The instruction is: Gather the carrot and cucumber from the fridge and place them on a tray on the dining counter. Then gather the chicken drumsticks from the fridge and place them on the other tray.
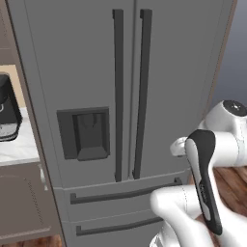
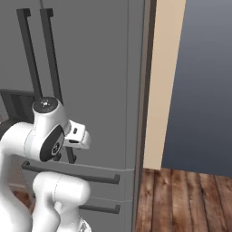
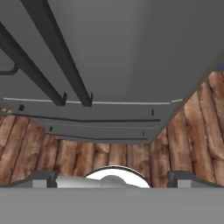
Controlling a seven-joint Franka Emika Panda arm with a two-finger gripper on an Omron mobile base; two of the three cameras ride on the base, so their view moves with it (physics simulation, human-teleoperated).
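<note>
Soft, even light is washing over the fridge [image 1: 87, 58], leaving no glare on its grey doors. Faint shadows are trailing beside the door handles [image 3: 65, 61] just above the hand. Edges are looking slightly jagged and coarse; nothing is blurring, and straight lines are staying straight.

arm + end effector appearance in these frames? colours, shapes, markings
The arm has glossy white rounded link shells, a dark grey cap on a joint and a long black oval inlay along one link. The end effector carries two small dark grey finger tips. No cables or printed markings are legible.
</note>
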